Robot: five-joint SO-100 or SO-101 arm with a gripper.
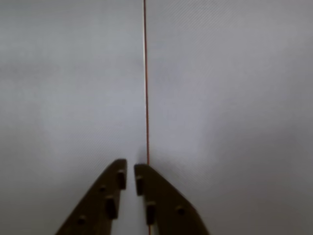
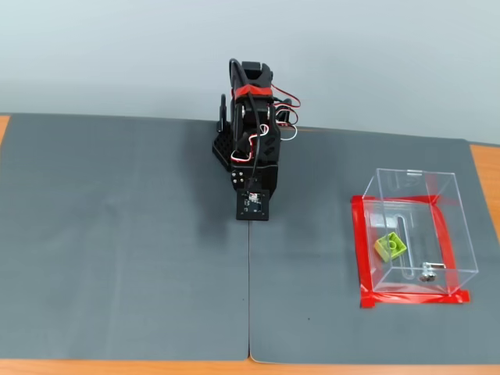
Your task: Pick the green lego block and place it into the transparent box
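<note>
The green lego block (image 2: 391, 246) lies tilted on the floor of the transparent box (image 2: 418, 172) at the right of the mat in the fixed view. Red tape (image 2: 358, 250) runs around the box's base, and a small metal fitting (image 2: 426, 274) sits in its bottom. The arm (image 2: 251, 148) is folded up at the back centre, well to the left of the box. In the wrist view my gripper (image 1: 129, 169) is shut with only a thin slit between the two brown fingers and holds nothing. Block and box are out of the wrist view.
Two grey mats (image 2: 117, 234) cover the table and meet at a seam (image 2: 249, 297), which also shows as a thin line in the wrist view (image 1: 146, 98). Orange table edge (image 2: 484, 180) shows at the right. A pale wall stands behind.
</note>
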